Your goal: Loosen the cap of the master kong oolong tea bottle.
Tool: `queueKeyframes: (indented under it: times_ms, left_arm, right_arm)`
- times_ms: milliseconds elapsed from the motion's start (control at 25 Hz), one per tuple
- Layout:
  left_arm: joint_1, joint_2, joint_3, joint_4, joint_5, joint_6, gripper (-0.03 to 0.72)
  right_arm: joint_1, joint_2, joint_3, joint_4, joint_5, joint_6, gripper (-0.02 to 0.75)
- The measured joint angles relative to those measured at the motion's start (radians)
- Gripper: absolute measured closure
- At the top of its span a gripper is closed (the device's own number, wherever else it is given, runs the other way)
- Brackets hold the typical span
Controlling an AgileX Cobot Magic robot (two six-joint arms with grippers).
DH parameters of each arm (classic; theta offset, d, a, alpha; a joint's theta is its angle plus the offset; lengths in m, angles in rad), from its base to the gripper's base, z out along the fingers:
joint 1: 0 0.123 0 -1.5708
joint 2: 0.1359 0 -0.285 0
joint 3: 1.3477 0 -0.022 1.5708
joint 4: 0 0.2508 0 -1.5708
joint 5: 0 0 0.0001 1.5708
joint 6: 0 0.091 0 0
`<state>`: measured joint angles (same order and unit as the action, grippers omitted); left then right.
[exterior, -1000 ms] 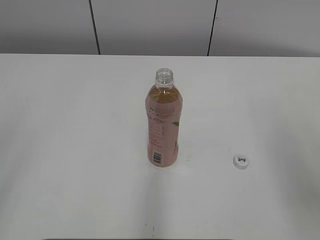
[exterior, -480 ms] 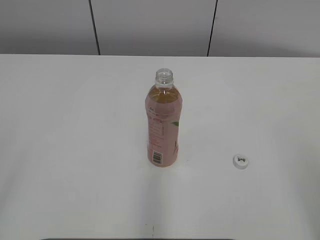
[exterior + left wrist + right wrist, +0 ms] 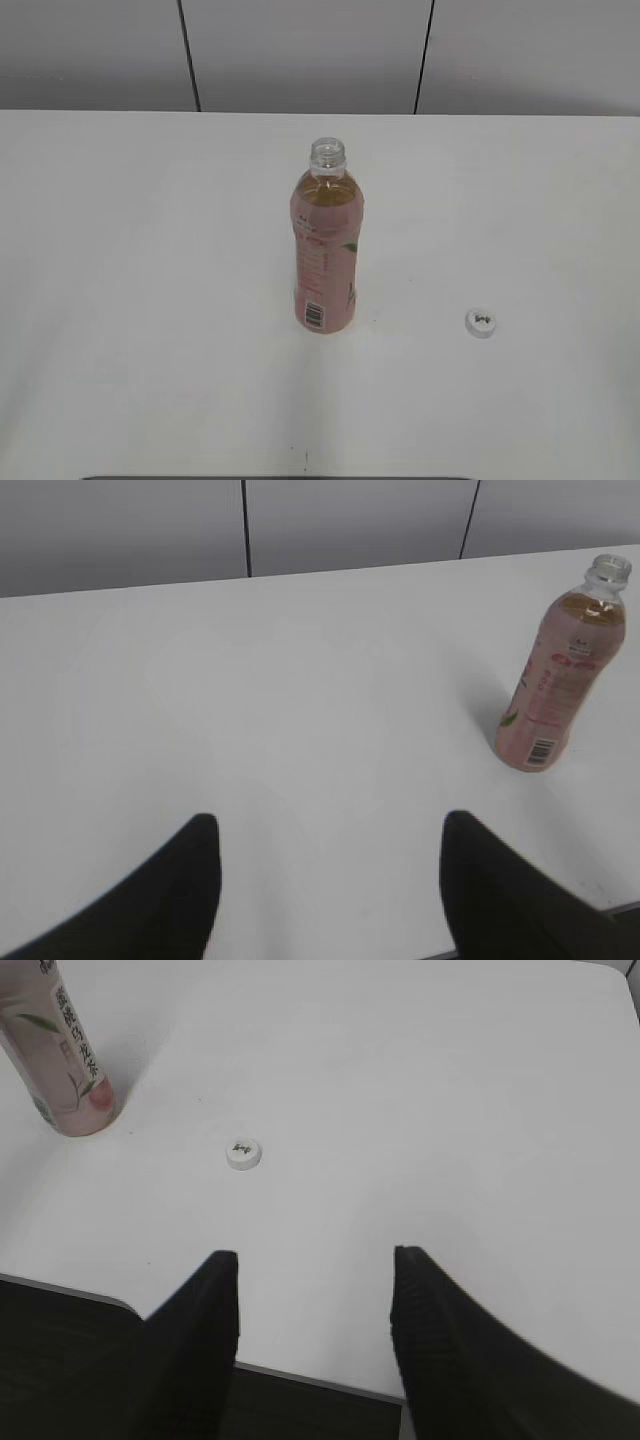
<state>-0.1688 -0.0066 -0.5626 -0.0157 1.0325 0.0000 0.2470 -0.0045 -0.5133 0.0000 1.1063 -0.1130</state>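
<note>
The oolong tea bottle (image 3: pixel 326 255) stands upright in the middle of the white table (image 3: pixel 150 250), its clear neck open with no cap on it. It also shows in the left wrist view (image 3: pixel 560 670) and the right wrist view (image 3: pixel 62 1055). The white cap (image 3: pixel 481 322) lies flat on the table to the bottle's right, dark mark up, also in the right wrist view (image 3: pixel 243 1152). My left gripper (image 3: pixel 328 825) is open and empty, far left of the bottle. My right gripper (image 3: pixel 315 1258) is open and empty, over the table's near edge, short of the cap. Neither gripper shows in the exterior view.
The table's front edge (image 3: pixel 300 1375) runs under my right gripper. A grey panelled wall (image 3: pixel 300 50) stands behind the table. A small dark speck (image 3: pixel 305 455) marks the table near its front.
The view has hardly changed; the bottle and cap sit in the same places in the frame. The bottle stays uncapped and the cap stays on the table.
</note>
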Motion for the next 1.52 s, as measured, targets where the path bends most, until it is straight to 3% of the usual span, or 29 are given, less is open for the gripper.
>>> queueKeyframes:
  times_ms: [240,800,1200,1520]
  left_arm:
    - [0.000,0.000,0.000,-0.003,0.000,0.000,0.287]
    - [0.000,0.000,0.000,-0.003,-0.003,0.000,0.330]
    - [0.129,0.000,0.000,-0.002,-0.005,0.000,0.347]
    - [0.139,0.000,0.000,-0.001,-0.006,0.000,0.378]
  right_arm:
    - [0.000,-0.003,0.000,0.000,-0.002,0.016,0.395]
    - [-0.004,-0.003,0.000,0.000,-0.002,0.023,0.403]
    - [-0.274,-0.003,0.000,0.000,-0.005,0.023,0.404]
    - [-0.303,-0.003,0.000,0.000,-0.006,0.023,0.404]
